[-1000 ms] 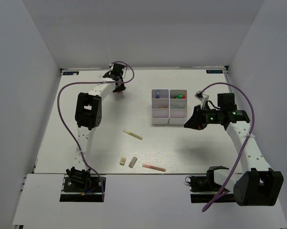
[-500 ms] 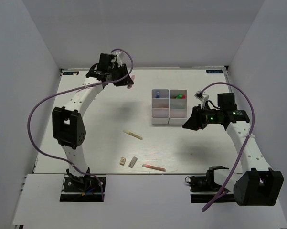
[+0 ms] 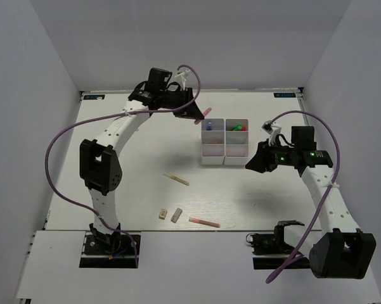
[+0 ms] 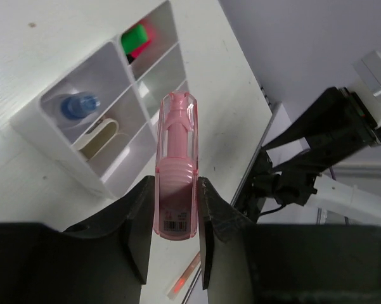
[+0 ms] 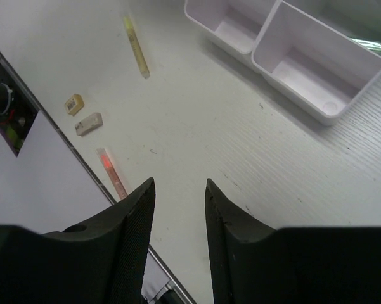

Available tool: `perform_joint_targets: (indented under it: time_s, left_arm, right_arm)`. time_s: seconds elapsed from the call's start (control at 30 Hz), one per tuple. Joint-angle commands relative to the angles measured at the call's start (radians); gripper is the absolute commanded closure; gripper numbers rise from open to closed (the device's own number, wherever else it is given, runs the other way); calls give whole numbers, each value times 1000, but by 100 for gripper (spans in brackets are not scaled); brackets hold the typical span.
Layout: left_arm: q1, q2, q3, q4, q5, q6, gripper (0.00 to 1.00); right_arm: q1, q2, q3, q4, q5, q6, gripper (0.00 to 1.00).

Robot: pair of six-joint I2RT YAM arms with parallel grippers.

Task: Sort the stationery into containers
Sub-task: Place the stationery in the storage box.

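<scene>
My left gripper [image 3: 196,115] is shut on a pastel pink marker [image 4: 175,166], which it holds in the air just left of the white six-compartment box [image 3: 224,142]; the marker tip shows in the top view [image 3: 206,113]. The box [image 4: 101,155] holds a blue-capped item [image 4: 78,104], a beige eraser [image 4: 96,136] and a green and red highlighter [image 4: 137,38]. My right gripper [image 3: 252,162] is open and empty, right of the box. On the table lie a thin yellow pen [image 3: 176,178], a thin pink pen [image 3: 204,222] and two erasers [image 3: 170,215].
White walls stand around the table on the left, back and right. The table's front edge [image 3: 196,230] runs just below the pink pen. In the right wrist view the box's near compartments [image 5: 285,57] are empty.
My left arm has swung right from the back left of the table, lifting the pink marker towards the box. My right gripper has barely moved.
</scene>
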Motion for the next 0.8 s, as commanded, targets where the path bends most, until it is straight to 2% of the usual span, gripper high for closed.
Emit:
perform_joint_targets:
  time_s: [0.0,0.3,0.4,0.43,0.53,0.6,0.77]
  left_arm:
    - [-37,11,79,-8,116,50,100]
    - [-106,146,231,3,205,35,100]
    - [-129,155,249,-75,106,122,100]
    - [-154,155,255,-92,13,174,100]
    - [-201,157,269,-167,-117,309,100]
    - [-221,142,249,-178,-226,347,100]
    - [-299,116,199,-134,-332,470,100]
  right_arm:
    - [-10,-42,-18,64,71,24,59]
    - [-16,-68,-39,109,147,60,58]
    - [-22,-82,-50,130,180,76,58]
    - [-22,-87,-51,136,189,80,58]
    - [-20,-92,-57,147,203,87,58]
    - [-22,-90,-59,149,209,92,58]
    - [-51,-87,-62,156,217,98,58]
